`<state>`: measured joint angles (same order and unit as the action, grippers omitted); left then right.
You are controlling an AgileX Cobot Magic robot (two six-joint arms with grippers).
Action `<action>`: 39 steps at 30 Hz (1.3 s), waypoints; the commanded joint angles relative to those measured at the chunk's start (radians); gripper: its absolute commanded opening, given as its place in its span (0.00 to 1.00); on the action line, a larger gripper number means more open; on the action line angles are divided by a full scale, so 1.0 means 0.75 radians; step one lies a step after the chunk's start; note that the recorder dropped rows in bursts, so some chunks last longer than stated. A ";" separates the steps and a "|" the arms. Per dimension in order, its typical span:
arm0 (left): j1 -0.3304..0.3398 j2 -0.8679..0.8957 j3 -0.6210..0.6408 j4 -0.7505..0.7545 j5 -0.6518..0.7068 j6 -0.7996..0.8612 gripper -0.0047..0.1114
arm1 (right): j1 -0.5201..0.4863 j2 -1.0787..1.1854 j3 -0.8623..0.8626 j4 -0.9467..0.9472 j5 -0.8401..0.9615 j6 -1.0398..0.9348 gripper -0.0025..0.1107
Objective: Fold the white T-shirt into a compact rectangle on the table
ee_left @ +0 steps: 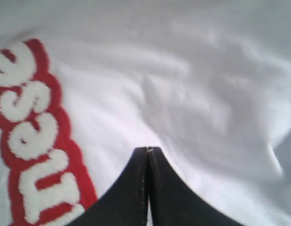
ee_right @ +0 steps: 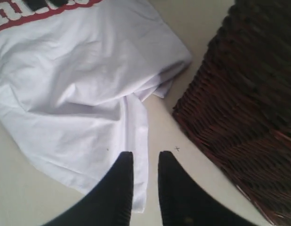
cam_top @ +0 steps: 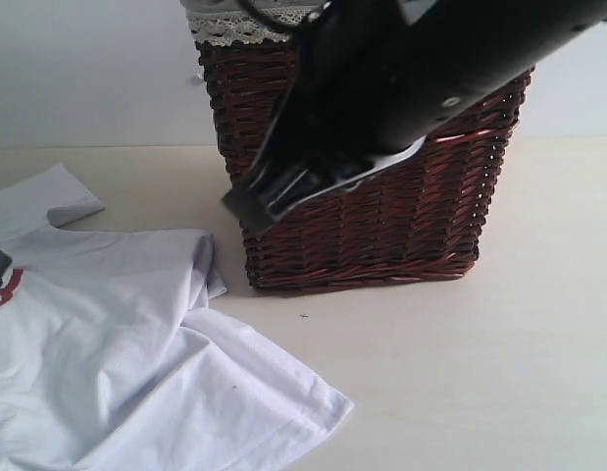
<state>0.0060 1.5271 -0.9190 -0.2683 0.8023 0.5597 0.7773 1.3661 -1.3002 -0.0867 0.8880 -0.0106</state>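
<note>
While the shirt (cam_top: 136,363) lies rumpled, unfolded, on the bench (cam_top: 499,373) beside the basket (cam_top: 381,235), left hand (ee_left: 148,151) moves closed over the chest by the lettering (ee_left: 37,141), clear of the cloth; right hand (ee_right: 145,160), narrowly parted and empty, hangs above a loose corner, still opening.

cream table (cam_top: 499,373): white t-shirt (cam_top: 117,373) crumpled, wicker basket (cam_top: 381,226) nr it
</note>
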 commanded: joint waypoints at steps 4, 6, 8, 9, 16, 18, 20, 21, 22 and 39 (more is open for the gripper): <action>-0.295 -0.159 0.195 0.093 0.191 0.232 0.34 | -0.008 -0.184 -0.003 -0.050 0.045 0.014 0.27; -0.376 -0.181 0.244 0.111 0.189 0.299 0.48 | -0.008 -0.208 -0.003 -0.028 0.048 0.014 0.27; -0.437 -0.187 0.284 0.132 0.151 0.359 0.56 | -0.008 -0.223 -0.003 -0.026 0.054 0.014 0.27; -0.466 -0.184 0.310 0.151 0.114 0.370 0.58 | -0.008 -0.226 -0.003 -0.023 0.056 0.014 0.27; -0.534 -0.171 0.490 0.382 -0.140 0.408 0.69 | -0.008 -0.228 0.040 -0.022 0.037 0.014 0.27; -0.534 -0.164 0.514 0.423 -0.143 0.440 0.69 | -0.008 -0.228 0.047 -0.022 0.031 0.014 0.27; -0.534 -0.152 0.545 0.426 -0.154 0.487 0.68 | -0.008 -0.228 0.049 -0.022 0.024 0.014 0.27; -0.534 -0.142 0.560 0.426 -0.168 0.518 0.66 | -0.008 -0.228 0.049 -0.022 0.024 0.014 0.27; -0.534 -0.130 0.573 0.426 -0.190 0.550 0.62 | -0.008 -0.228 0.049 -0.022 0.021 0.014 0.27; -0.527 -0.289 0.349 0.465 -0.548 0.660 0.07 | -0.008 -0.228 0.049 -0.025 0.015 0.014 0.27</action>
<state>-0.3888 1.3317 -0.6380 0.0770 0.5161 1.0636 0.7773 1.1998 -1.2664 -0.0998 0.9161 0.0000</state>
